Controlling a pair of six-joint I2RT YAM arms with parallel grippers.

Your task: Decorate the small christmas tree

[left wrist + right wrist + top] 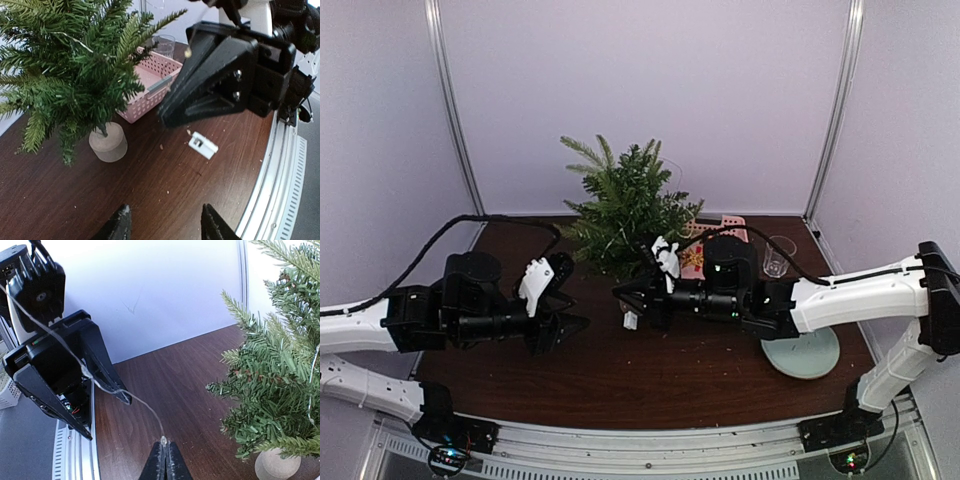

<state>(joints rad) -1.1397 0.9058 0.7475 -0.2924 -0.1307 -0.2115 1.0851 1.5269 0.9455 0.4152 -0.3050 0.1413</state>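
The small christmas tree stands at the back middle of the table on a pale round stump. My right gripper is shut on a thin light wire, with a small bulb at its tips. From there the wire runs up and left across my left gripper's fingers. Another stretch of wire hangs in the tree's branches. In the top view my right gripper is well above the table in front of the tree. My left gripper is open over bare table, left of the right gripper, with nothing between its fingers.
A pink basket sits right of the tree, a clear glass beyond it. A small white box lies on the table under the right gripper. A pale round plate rests near the right arm. The metal rail marks the near edge.
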